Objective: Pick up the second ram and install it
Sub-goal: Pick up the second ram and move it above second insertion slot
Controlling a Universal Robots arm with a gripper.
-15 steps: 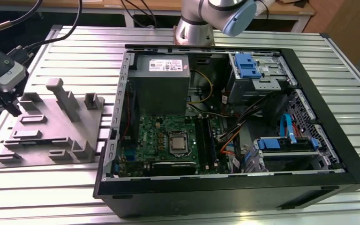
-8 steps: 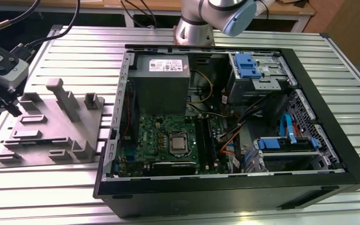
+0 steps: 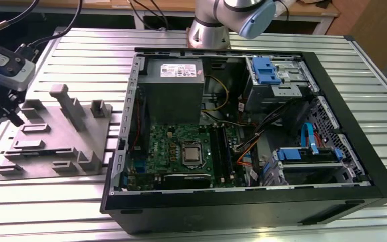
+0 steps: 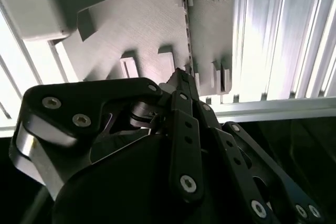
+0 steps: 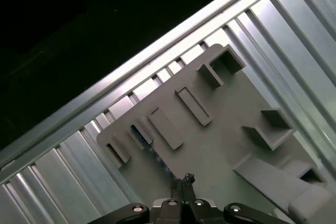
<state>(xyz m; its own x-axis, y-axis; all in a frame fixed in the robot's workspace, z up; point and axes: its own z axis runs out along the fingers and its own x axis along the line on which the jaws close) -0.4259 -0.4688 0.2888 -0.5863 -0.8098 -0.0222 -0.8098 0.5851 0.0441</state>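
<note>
The second ram (image 5: 152,153) stands on edge in a slot of the grey holder plate (image 5: 220,129), showing as a thin dark blue-green strip. In the second wrist view the ram (image 4: 186,24) runs as a narrow dark line across the plate (image 4: 147,19). My gripper (image 5: 185,181) hovers above the plate at one end of that strip, fingertips (image 4: 180,74) drawn together with nothing visible between them. In the exterior view the gripper (image 3: 5,108) hangs over the plate's (image 3: 59,146) left side, far from the motherboard's long black slots (image 3: 221,151).
An open computer case (image 3: 247,201) lies on the ribbed aluminium table (image 3: 79,55) at the exterior view's right, with motherboard (image 3: 180,151), power supply (image 3: 173,73), cables and blue drive bays (image 3: 264,70) inside. Raised grey blocks (image 3: 69,103) stand on the holder plate.
</note>
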